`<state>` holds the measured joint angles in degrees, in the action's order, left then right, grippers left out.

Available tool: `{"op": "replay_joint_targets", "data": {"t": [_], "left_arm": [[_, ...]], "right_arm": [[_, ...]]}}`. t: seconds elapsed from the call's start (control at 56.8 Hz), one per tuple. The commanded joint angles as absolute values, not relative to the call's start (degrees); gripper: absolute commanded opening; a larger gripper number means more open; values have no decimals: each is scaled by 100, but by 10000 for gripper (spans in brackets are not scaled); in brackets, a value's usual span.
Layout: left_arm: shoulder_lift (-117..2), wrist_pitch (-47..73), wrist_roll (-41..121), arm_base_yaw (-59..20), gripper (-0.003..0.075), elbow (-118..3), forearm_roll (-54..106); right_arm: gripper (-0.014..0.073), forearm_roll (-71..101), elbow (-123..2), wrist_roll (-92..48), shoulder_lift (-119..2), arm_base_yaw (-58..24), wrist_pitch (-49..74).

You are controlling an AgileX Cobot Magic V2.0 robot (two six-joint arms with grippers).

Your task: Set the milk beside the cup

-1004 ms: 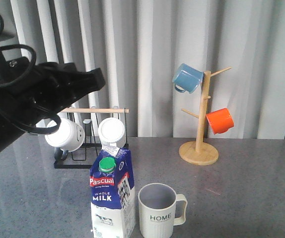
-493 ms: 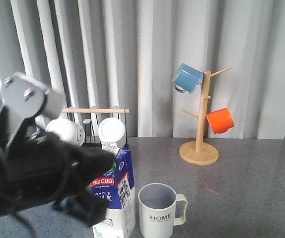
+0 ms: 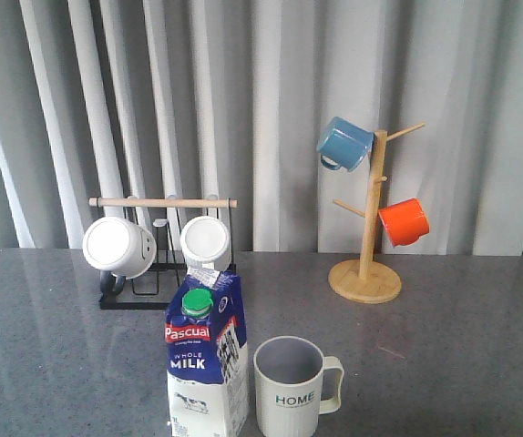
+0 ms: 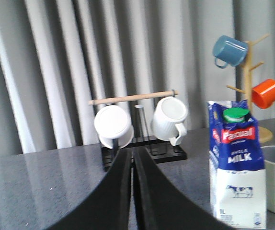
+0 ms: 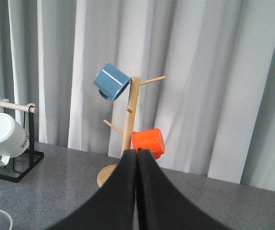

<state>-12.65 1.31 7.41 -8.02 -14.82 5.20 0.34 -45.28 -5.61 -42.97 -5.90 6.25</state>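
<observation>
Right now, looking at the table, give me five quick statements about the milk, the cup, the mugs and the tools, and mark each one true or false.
1. The milk stands upright beside the cup. True.
2. The cup lies on its side. False: it stands upright, mouth up.
3. The blue mug hangs higher on the wooden tree than the orange mug. True.
4. The left tool grips the milk. False: it is shut on nothing, and the milk stands free.
5. The right tool is wide open. False: its fingers are pressed together.
</observation>
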Motion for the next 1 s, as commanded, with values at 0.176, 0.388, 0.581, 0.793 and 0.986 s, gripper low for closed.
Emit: {"op": "replay_joint_targets", "data": {"t": [0.176,0.388,0.581,0.793,0.986], "left_arm": [[-165,-509,-364,-519,-6,-98,248],[145,130,-359,-513,-6,25,186],[145,251,-359,-513,-6,25,193],[145,99,-365,-513,-6,25,193],[139,124,-365,-526,-6,14,193]], "right_arm": [[-8,0,-4713,-570,-4267,-550,253],[-8,0,-4713,-570,-4267,-550,253],[-8,0,-4713,-570,-4267,-550,253],[-8,0,-4713,-570,-4267,-550,253],[-8,0,-4713,-570,-4267,-550,253]]}}
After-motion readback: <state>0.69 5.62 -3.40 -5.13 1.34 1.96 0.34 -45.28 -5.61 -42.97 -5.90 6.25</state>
